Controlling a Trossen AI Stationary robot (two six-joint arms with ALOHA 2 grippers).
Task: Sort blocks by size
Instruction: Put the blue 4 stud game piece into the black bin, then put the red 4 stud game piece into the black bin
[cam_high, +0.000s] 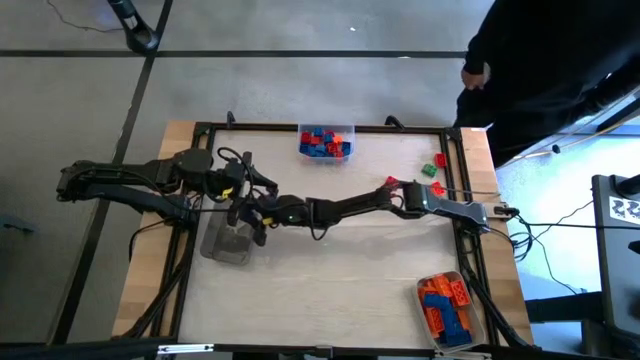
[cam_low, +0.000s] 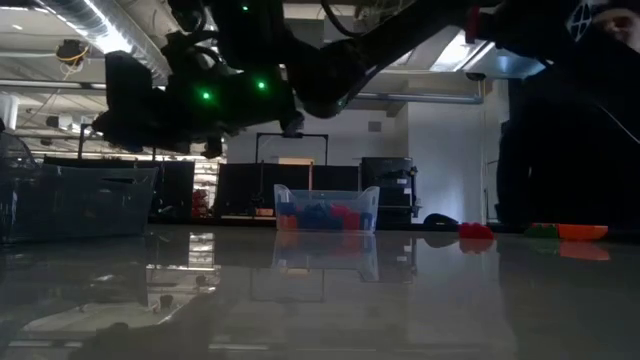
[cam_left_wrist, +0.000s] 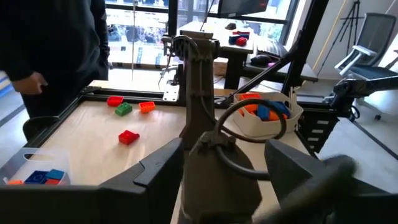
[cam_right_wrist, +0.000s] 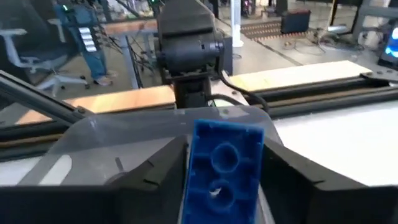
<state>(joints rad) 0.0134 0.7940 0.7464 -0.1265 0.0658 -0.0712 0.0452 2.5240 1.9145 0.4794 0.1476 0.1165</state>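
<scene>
Hovering over the clear tray (cam_high: 228, 245) at the counter's left, the right hand (cam_right_wrist: 221, 180) held a blue block (cam_right_wrist: 222, 169) between its fingers; the left hand (cam_left_wrist: 221, 165) hung wide, empty, beside it. Risk: block snagging a finger and tumbling outside.

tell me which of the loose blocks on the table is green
The green block is the one lying between the red block and the orange block near the table's edge. Another red block sits apart from those three.
</scene>
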